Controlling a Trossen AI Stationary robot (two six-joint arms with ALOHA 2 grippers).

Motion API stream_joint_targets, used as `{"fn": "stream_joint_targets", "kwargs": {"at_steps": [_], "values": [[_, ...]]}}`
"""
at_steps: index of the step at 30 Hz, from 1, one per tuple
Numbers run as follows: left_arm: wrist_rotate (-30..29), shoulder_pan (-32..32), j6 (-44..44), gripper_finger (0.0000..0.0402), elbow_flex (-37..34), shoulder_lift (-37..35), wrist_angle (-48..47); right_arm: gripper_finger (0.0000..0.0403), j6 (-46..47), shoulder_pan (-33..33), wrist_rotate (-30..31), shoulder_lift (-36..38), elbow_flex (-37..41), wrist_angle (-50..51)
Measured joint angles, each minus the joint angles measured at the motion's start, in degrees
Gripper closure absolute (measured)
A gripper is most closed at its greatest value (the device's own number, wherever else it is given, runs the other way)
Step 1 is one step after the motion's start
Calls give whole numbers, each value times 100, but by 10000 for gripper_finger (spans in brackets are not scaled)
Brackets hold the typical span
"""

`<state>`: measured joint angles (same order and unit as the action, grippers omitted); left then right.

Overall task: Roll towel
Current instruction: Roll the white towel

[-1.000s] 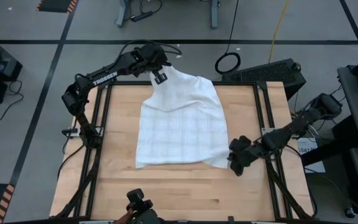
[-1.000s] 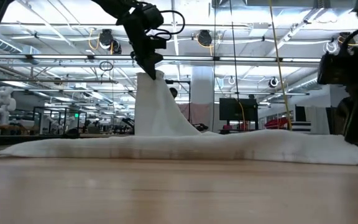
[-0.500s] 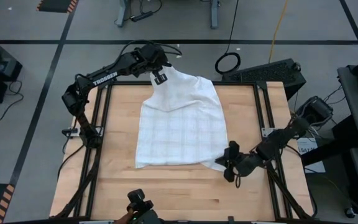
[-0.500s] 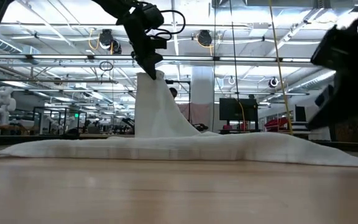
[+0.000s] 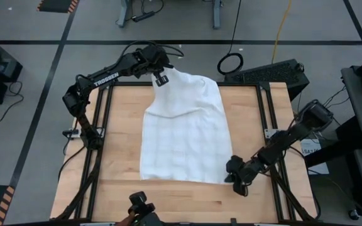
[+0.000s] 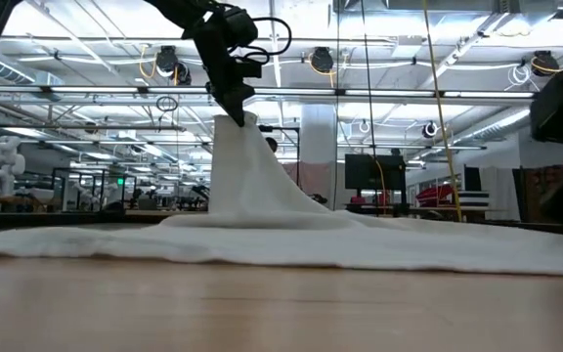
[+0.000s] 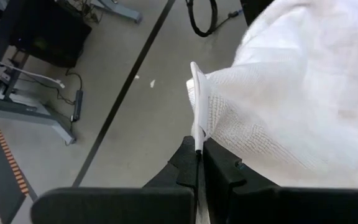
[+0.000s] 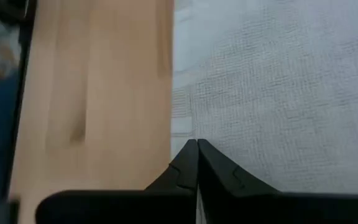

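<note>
One bench, pale wood, black frame rails along its sides; it fills the middle of the high view. Around it we see grey floor with dark tape lines. In the low view the room behind is a large hall with ceiling trusses, lamps, hanging cables and dark screens.

Two dark arms. We log the left one along the upper left of the high view, the right one coming in from the right edge toward lower centre-right.

One towel, white with a faint check, spread over the centre of the bench from the top edge down to the lower middle. Most of it lies flat. Its far left corner is lifted off the wood, and in the low view it rises as a white peak at upper centre-left.

Left claw, upper centre of the high view: fingers pressed together on that raised corner, a thin fold of cloth clamped between them in the left wrist view.

Right claw, lower right of the towel, at its near right corner: fingers fully together at the cloth's edge where it meets bare wood in the right wrist view. We cannot tell whether any cloth is pinched there.
</note>
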<state>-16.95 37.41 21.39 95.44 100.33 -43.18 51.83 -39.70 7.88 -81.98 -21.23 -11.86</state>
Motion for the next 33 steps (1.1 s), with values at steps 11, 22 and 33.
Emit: {"fn": "stream_joint_targets", "kwargs": {"at_steps": [11,22,33], "values": [[686,-348,-158,391,0,0,-869,403,-841,210,1999,1419,-96,634],[819,-1566,-820,391,-16,0,-1521,403,-2629,2550,2765,2248,-255,738],[129,-3411,-1971,391,-953,-2,-895,403,-5385,5772,581,1880,-1599,1498]]}}
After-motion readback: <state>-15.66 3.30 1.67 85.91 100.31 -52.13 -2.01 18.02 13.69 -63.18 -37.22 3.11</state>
